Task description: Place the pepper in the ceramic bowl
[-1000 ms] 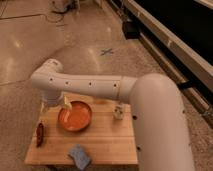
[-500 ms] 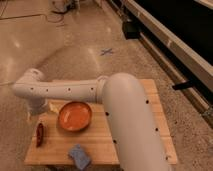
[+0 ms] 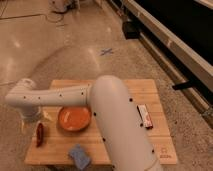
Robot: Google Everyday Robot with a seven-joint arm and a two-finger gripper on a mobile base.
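Observation:
The pepper (image 3: 39, 134) is small, slender and dark red-brown. It lies on the wooden table (image 3: 145, 90) near its front left edge. The ceramic bowl (image 3: 74, 118) is round, orange and glossy, and sits just right of the pepper. It looks empty. My white arm crosses the table from the lower right. The gripper (image 3: 33, 118) hangs at the table's left edge, just above and behind the pepper and left of the bowl. The arm hides part of the table's middle.
A blue-grey folded cloth (image 3: 80, 155) lies at the table's front edge, below the bowl. A red and white snack bar (image 3: 146, 115) lies on the right side of the table. Around the table is polished floor with a blue cross mark (image 3: 106, 51).
The arm has swung left, from over the bowl to the table's left edge above the pepper. The pepper, bowl and cloth have not moved.

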